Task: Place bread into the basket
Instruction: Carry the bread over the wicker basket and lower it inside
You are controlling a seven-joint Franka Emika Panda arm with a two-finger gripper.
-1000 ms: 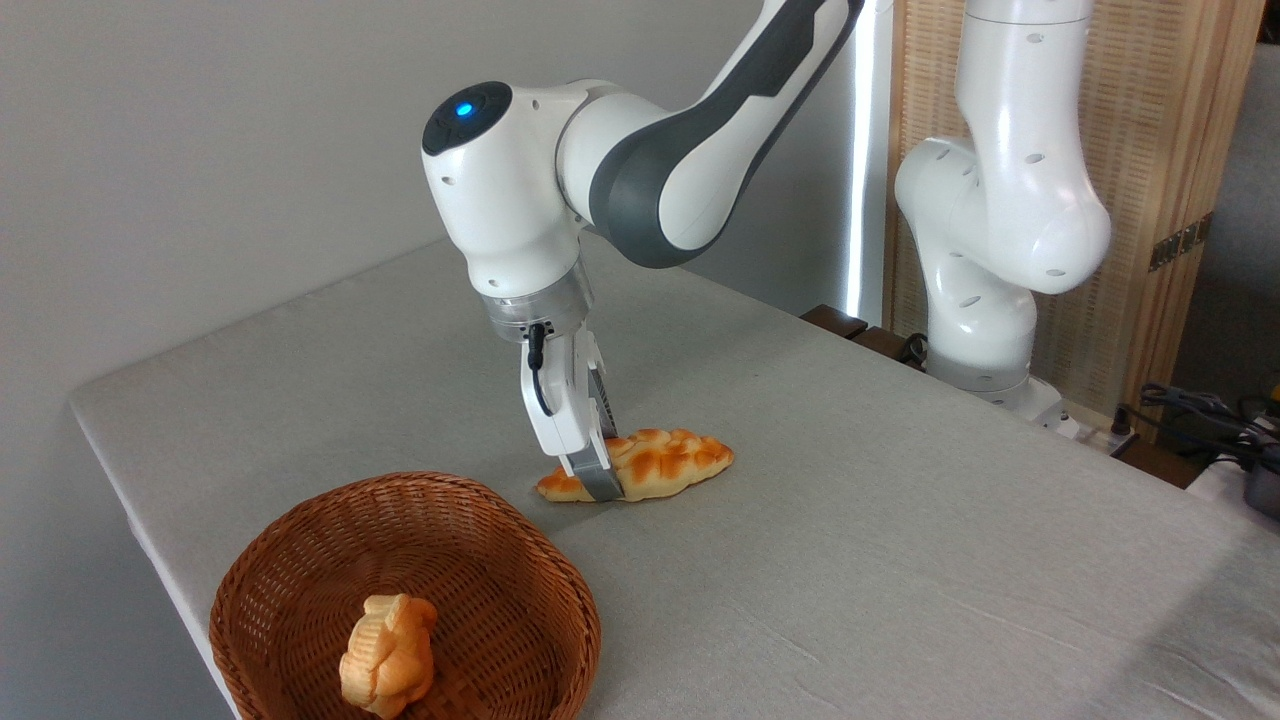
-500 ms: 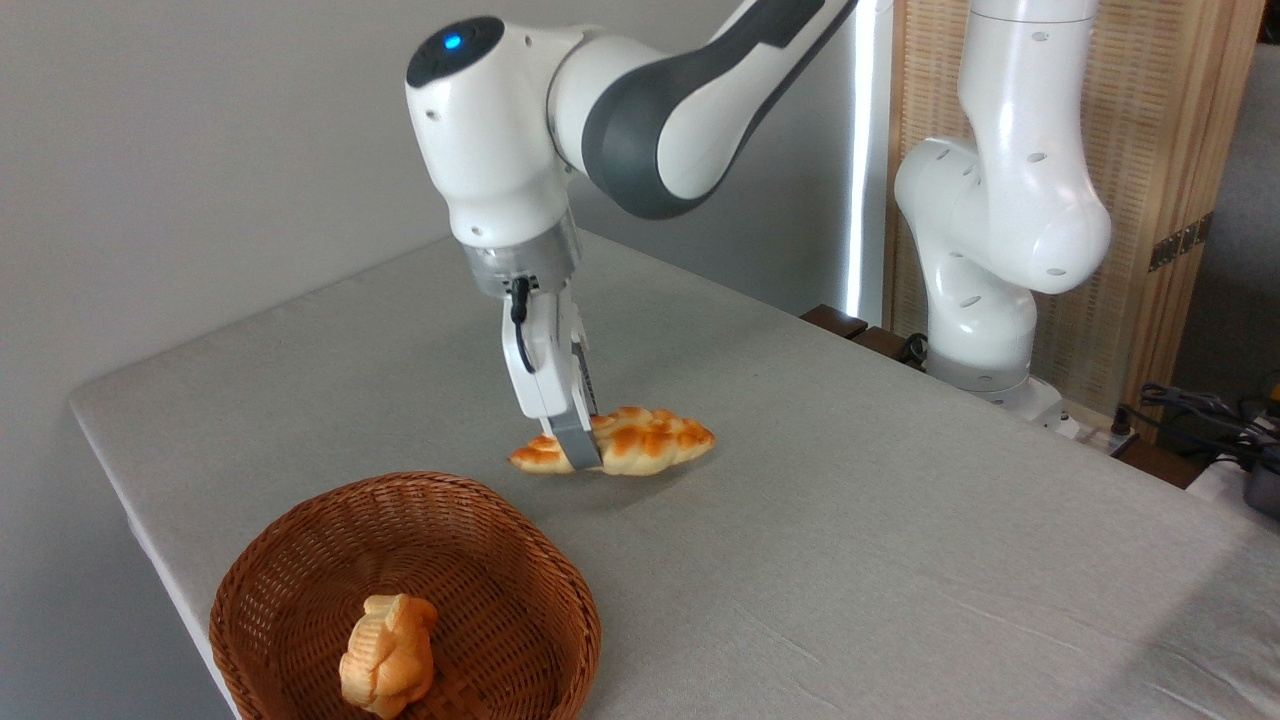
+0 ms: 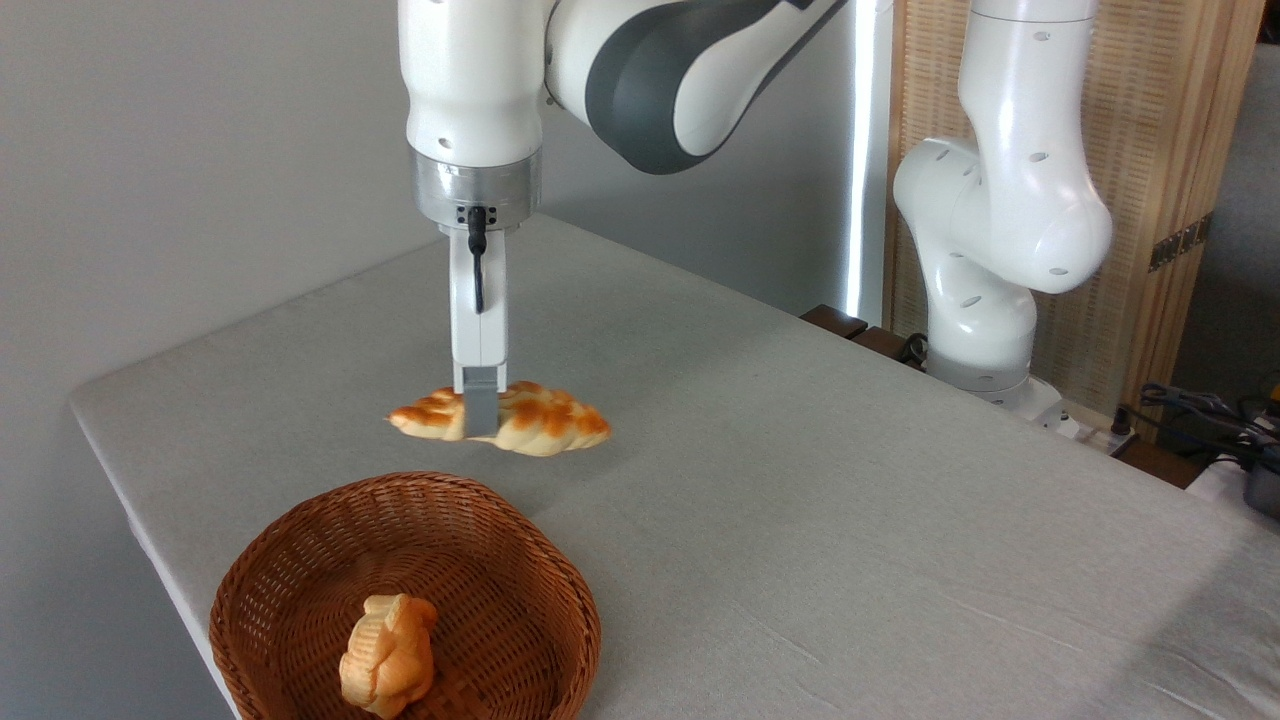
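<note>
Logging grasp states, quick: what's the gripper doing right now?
Gripper: closed on the bread, holding it clear of the table, beyond the basket.

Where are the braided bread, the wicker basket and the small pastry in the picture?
bread [image 3: 540, 425]: fixed camera view, on its toasted top, right of the finger.
basket [image 3: 575, 590]: fixed camera view, on its right rim.
small pastry [image 3: 388, 655]: fixed camera view, on its middle, inside the basket.
</note>
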